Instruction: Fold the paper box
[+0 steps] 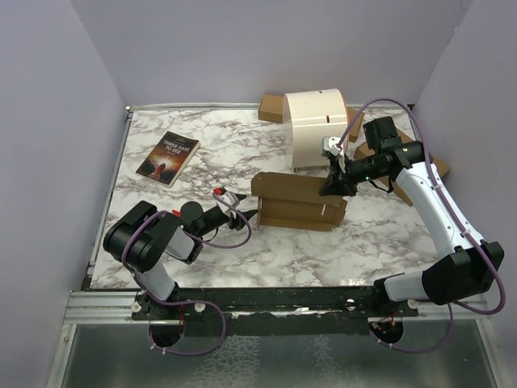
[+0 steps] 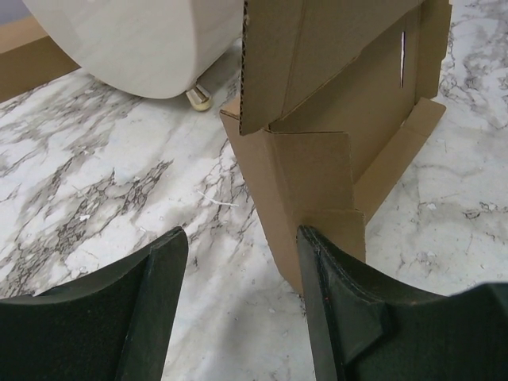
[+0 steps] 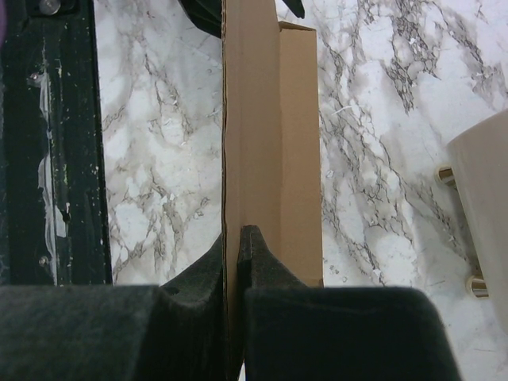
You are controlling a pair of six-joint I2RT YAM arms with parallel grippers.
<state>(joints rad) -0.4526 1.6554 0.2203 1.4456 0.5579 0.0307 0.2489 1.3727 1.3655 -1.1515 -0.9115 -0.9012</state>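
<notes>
The paper box (image 1: 297,200), a plain brown die-cut mailer, lies partly folded at mid table with one panel raised. My right gripper (image 1: 335,187) is shut on the upper right edge of that raised panel; in the right wrist view the two pads (image 3: 252,254) pinch the thin cardboard edge (image 3: 254,119). My left gripper (image 1: 245,212) is open and empty just left of the box. In the left wrist view its right finger (image 2: 333,302) sits against the box's near corner flap (image 2: 317,190), and the left finger (image 2: 151,294) is over bare table.
A book (image 1: 168,158) lies at the back left. A cream cylindrical stand (image 1: 317,128) on small feet is behind the box, with other brown cardboard (image 1: 273,107) behind it and at the far right (image 1: 404,192). Purple walls enclose the table.
</notes>
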